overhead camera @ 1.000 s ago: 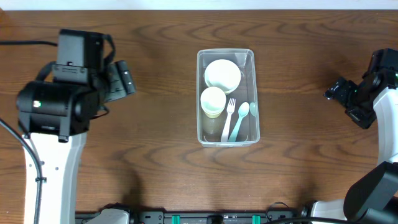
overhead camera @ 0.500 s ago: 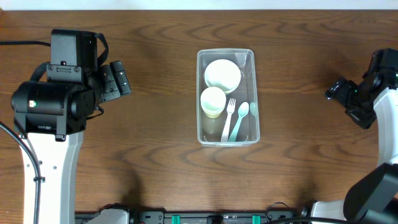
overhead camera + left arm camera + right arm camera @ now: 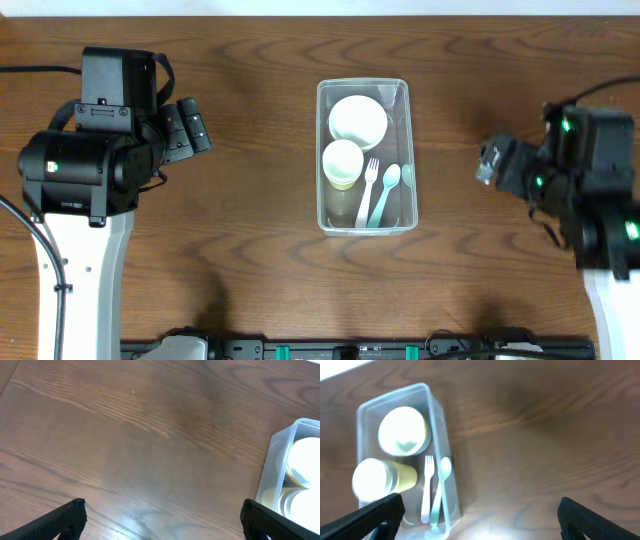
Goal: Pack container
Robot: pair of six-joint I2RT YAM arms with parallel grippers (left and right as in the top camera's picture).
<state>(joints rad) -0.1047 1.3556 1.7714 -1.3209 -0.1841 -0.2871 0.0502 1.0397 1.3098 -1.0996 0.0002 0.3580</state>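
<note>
The clear rectangular container (image 3: 403,150) stands mid-table. Inside it lie a white bowl (image 3: 358,118), a yellow cup (image 3: 343,163), a white fork (image 3: 368,190) and a pale green spoon (image 3: 386,192). The container also shows in the right wrist view (image 3: 434,410) with the same contents, and its corner shows at the right edge of the left wrist view (image 3: 280,457). My left gripper (image 3: 188,130) is open and empty over bare table, left of the container. My right gripper (image 3: 492,165) is open and empty, right of the container.
The brown wooden table (image 3: 250,230) holds nothing else. The left arm's body (image 3: 80,170) stands at the left side and the right arm's body (image 3: 595,190) at the right side.
My right arm has swung in from the far right edge toward the container. My left arm shifted slightly left at first, then held still. The container and its contents have not moved.
</note>
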